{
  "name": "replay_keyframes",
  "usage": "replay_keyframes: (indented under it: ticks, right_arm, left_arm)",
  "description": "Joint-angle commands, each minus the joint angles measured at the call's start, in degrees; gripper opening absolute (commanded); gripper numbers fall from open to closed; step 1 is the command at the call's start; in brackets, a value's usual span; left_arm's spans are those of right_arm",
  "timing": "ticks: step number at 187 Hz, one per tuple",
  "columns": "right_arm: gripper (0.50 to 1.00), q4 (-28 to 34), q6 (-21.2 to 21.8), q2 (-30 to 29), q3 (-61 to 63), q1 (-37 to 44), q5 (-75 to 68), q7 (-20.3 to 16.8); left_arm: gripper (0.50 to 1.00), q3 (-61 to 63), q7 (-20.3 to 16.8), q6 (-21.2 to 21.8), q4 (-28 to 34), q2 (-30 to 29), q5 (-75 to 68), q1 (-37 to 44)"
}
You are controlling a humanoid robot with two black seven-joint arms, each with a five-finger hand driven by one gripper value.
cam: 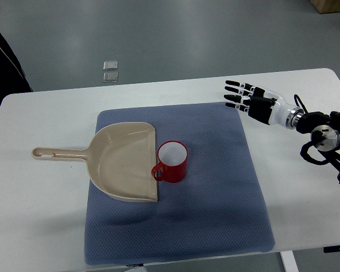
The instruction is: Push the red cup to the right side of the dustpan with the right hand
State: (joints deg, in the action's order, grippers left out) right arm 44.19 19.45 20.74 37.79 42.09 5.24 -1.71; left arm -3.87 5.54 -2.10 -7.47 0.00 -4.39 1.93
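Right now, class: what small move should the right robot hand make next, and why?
Probably lower the right robot hand toward the red cup. The fingers are open, far from the cup, which sits against the dustpan mouth on the blue mat.

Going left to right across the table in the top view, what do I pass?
Dustpan handle → dustpan pan → red cup → right hand, fingers spread, off the mat's far right corner, clear of the cup.
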Motion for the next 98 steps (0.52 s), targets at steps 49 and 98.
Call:
replay_keyframes:
  ticks: [49,98]
  right_arm:
    - [0.934,-0.77,-3.55,-0.88,0.0,0.36,-9.37,-1.19]
    - [0.934,-1.04,-2.93,-0.79,0.0,0.36,-9.38,-1.19]
  left_arm:
    - [1.0,0.0,0.0,-0.01,0.0,0.0,0.0,0.0]
    - [1.0,0.0,0.0,-0.01,0.0,0.0,0.0,0.0]
